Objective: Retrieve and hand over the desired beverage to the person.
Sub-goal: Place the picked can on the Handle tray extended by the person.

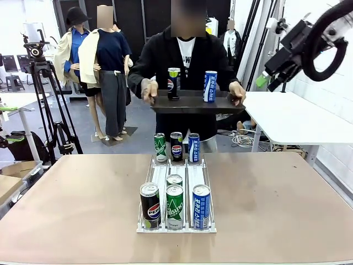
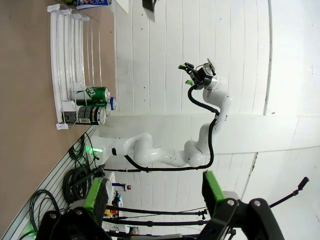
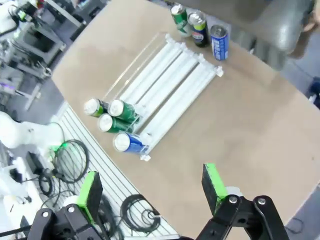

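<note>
Smooth, rigid aluminium drink cans (image 1: 174, 205) stand at the near end of a clear rack (image 1: 160, 175) mid-desk; grasp one round its middle. Both grippers' fingers (image 2: 155, 195) (image 3: 150, 187) spread, empty.

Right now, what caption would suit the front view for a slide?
A person holds a tray with two cans behind a can rack on the table.

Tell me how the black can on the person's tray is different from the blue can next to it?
The black can is dark with a round red-and-blue logo; the blue can is blue and white with lettering running down it. On the tray, the black can stands toward the robot's left and the blue can toward its right. Both stand upright on the tray, look about the same size, and are apart from each other.
</note>
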`<state>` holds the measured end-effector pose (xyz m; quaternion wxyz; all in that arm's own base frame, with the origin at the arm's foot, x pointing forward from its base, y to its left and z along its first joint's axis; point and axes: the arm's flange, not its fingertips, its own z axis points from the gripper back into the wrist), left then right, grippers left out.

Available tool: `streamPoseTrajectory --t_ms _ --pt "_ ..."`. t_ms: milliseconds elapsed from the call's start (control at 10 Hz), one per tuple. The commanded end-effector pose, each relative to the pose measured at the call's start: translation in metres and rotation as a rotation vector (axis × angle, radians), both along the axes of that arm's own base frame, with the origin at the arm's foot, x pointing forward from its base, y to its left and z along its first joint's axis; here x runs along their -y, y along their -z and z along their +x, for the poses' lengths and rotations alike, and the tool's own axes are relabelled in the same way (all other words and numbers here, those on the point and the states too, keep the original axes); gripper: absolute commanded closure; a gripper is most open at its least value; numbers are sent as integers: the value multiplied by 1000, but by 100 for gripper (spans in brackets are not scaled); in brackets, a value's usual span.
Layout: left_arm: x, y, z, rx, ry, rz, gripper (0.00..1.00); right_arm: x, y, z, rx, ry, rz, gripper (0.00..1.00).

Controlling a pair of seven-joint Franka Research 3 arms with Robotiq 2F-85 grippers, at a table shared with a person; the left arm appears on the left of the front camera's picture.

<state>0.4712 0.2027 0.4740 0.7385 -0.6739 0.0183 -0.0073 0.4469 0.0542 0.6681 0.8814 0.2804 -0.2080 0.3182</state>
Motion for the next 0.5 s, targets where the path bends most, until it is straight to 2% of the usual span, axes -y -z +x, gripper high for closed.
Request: streamPoseTrajectory --t_ms 0,200,400 --pt "0 -1 -1 2 -4 9 0 26 17 -18 40 16 142 0" --pt "0 -1 -1 2 -4 9 0 68 39 -32 51 85 292 0" --pt "0 -1 -1 2 -4 9 0 101 67 -28 6 145 396 0"
